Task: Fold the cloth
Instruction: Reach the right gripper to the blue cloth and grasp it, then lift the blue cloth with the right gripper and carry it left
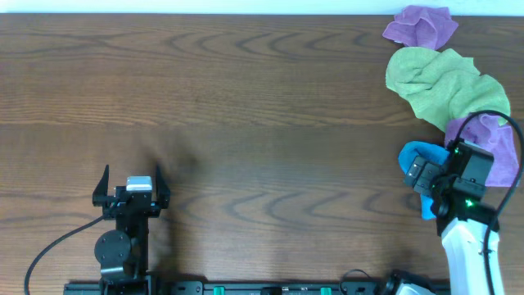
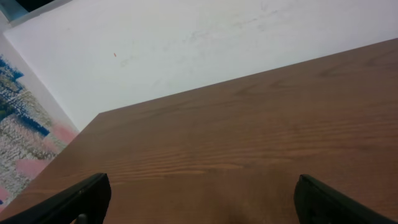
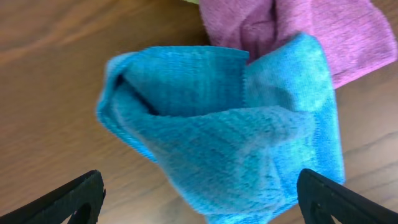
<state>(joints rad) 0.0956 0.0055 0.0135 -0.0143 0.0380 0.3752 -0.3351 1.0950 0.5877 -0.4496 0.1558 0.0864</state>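
A crumpled blue cloth (image 1: 413,157) lies at the right side of the table, partly under my right arm. In the right wrist view the blue cloth (image 3: 230,130) fills the middle, bunched up, with a purple cloth (image 3: 323,31) touching it behind. My right gripper (image 1: 427,182) is open above the blue cloth, its fingers wide on either side (image 3: 199,205), holding nothing. My left gripper (image 1: 131,182) is open and empty near the front left, over bare wood (image 2: 199,205).
A green cloth (image 1: 438,82) and a purple cloth (image 1: 422,24) lie at the back right. Another purple cloth (image 1: 491,143) lies next to the blue one. A white wall (image 2: 186,50) stands beyond the table's far edge.
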